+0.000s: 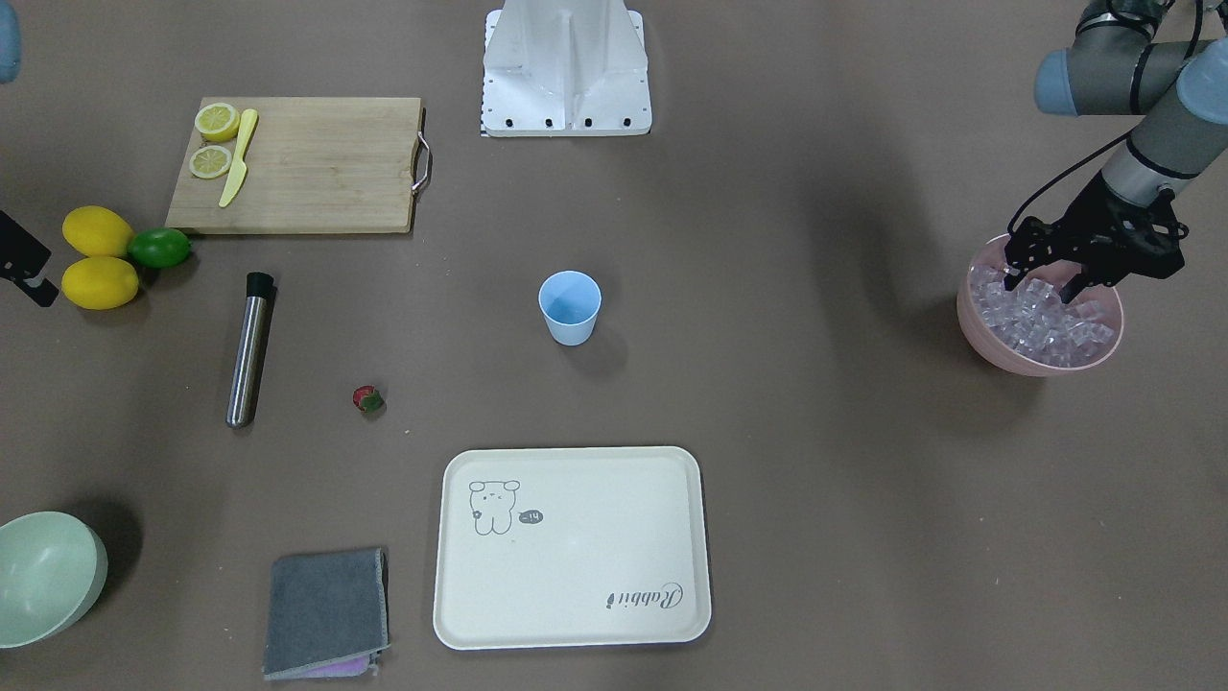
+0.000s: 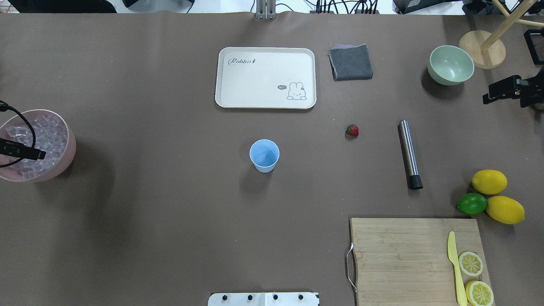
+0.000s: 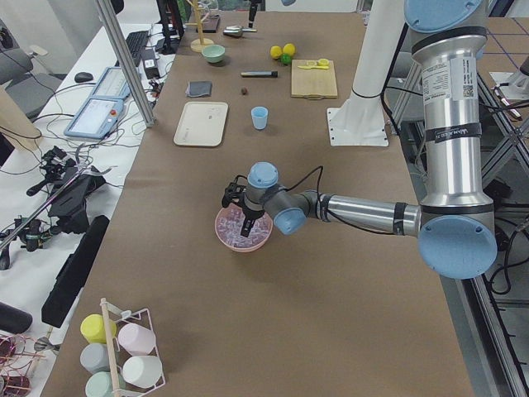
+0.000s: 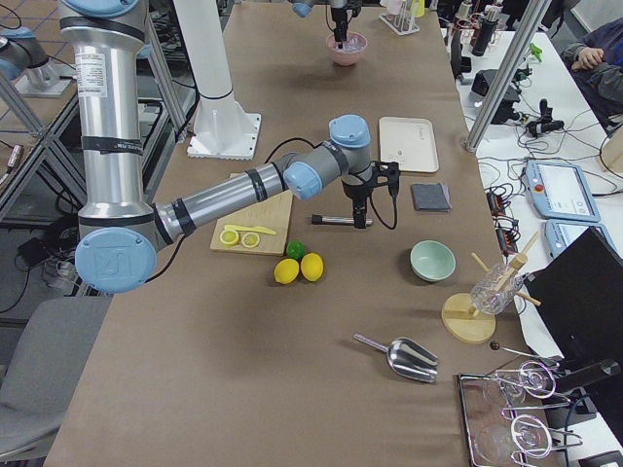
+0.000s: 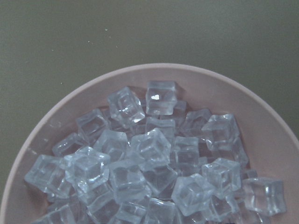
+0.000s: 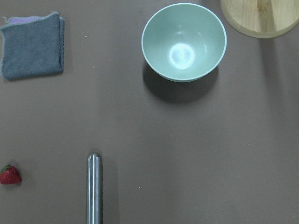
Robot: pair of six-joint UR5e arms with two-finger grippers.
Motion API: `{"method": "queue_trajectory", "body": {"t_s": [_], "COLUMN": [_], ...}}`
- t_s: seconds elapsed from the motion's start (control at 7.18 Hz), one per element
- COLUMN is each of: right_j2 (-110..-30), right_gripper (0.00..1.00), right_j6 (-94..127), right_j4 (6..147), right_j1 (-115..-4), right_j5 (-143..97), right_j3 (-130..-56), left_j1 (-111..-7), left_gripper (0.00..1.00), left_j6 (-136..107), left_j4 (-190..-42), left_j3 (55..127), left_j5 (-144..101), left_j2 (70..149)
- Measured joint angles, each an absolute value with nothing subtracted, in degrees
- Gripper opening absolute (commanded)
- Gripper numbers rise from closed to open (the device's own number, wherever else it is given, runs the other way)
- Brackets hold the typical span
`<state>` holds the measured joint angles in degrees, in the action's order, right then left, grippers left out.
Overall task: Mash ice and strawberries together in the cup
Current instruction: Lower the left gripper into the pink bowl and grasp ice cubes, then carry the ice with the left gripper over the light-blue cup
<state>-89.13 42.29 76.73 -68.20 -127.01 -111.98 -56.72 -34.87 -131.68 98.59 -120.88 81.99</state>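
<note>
The light blue cup (image 1: 570, 305) stands upright mid-table with nothing visible inside it. A small red strawberry (image 1: 367, 398) lies on the table apart from it, toward the robot's right. At the table's left end the ice (image 1: 1046, 321) fills a pink bowl (image 1: 998, 355). My left gripper (image 1: 1044, 286) hangs over that bowl, open, its fingertips down among the top cubes. The left wrist view shows only ice (image 5: 149, 149) and the bowl's rim (image 5: 261, 100), no fingers. My right gripper (image 2: 510, 90) hovers high at the table's right edge; it is open.
A steel muddler (image 1: 249, 350) lies beside the strawberry. A cutting board (image 1: 307, 163) carries lemon slices and a yellow knife, with two lemons and a lime (image 1: 159, 248) beside it. A cream tray (image 1: 571, 614), a grey cloth (image 1: 326, 614) and a pale green bowl (image 1: 43, 576) sit along the far side.
</note>
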Motion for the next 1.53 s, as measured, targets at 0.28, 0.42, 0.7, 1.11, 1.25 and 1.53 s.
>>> {"method": "queue_trajectory", "body": {"t_s": [0.28,0.42,0.7,1.11,1.25,1.53], "right_j2": [-89.12,-89.14,-89.25,-89.33,-89.32,-89.3], "right_gripper": [1.0,1.0,1.0,1.0,1.0,1.0], "right_j6": [42.28,42.28,42.27,42.28,42.27,42.27], "right_j4": [76.73,76.73,76.73,76.73,76.73,76.73], "right_j1": [-68.2,-68.2,-68.2,-68.2,-68.2,-68.2], "right_j5": [-126.76,-126.72,-126.73,-126.74,-126.74,-126.74], "right_j3": [-111.97,-111.97,-111.97,-112.02,-112.07,-112.13], "left_j1": [-56.69,-56.69,-56.63,-56.81,-57.38,-60.16], "left_gripper": [0.74,0.56,0.16,0.0,0.0,0.0], "left_j6": [-34.59,-34.56,-34.49,-32.79,-31.75,-30.95], "left_j4": [-131.74,-131.74,-131.87,-132.38,-132.28,-131.92], "left_j3": [98.66,98.62,98.49,98.89,99.6,100.82], "left_j5": [-120.86,-120.83,-120.77,-121.01,-121.77,-126.0], "left_j2": [81.49,81.43,81.43,80.74,80.62,81.19]}}
